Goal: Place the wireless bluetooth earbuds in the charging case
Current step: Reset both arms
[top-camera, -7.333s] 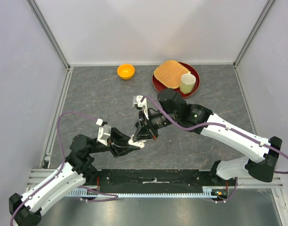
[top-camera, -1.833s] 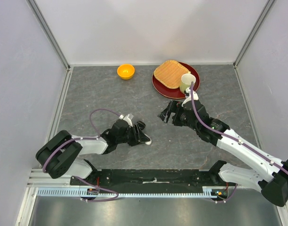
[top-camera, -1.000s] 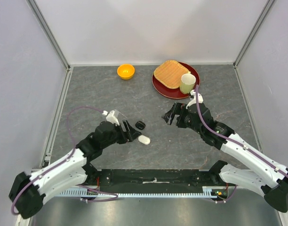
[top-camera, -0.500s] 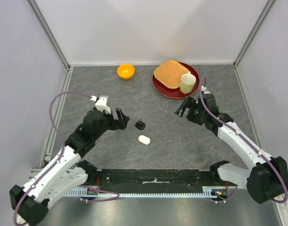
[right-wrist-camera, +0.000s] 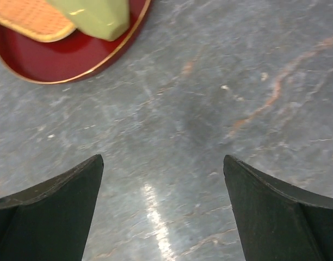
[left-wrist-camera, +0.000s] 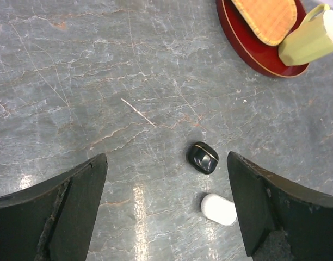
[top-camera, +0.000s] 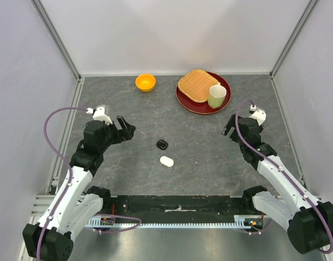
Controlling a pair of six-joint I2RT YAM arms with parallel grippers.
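- Both arms had drawn back outward: the left gripper (top-camera: pixel 125 128) was further left of the black case (top-camera: pixel 162 144), and the right gripper (top-camera: pixel 229 125) was further right, just below the plate (top-camera: pixel 193 106).
- Both grippers stood wide open, holding nothing.
- The black case and the white case (top-camera: pixel 166 161) lay near each other, not touching, on the table (top-camera: pixel 210 163) between the arms.
- A cup (top-camera: pixel 216 95) stood on the plate.
- A bowl (top-camera: pixel 145 82) sat near the far wall.

My left gripper (top-camera: pixel 125 128) stands wide open at the left. My right gripper (top-camera: pixel 229 125) stands wide open at the right. Arms well apart.
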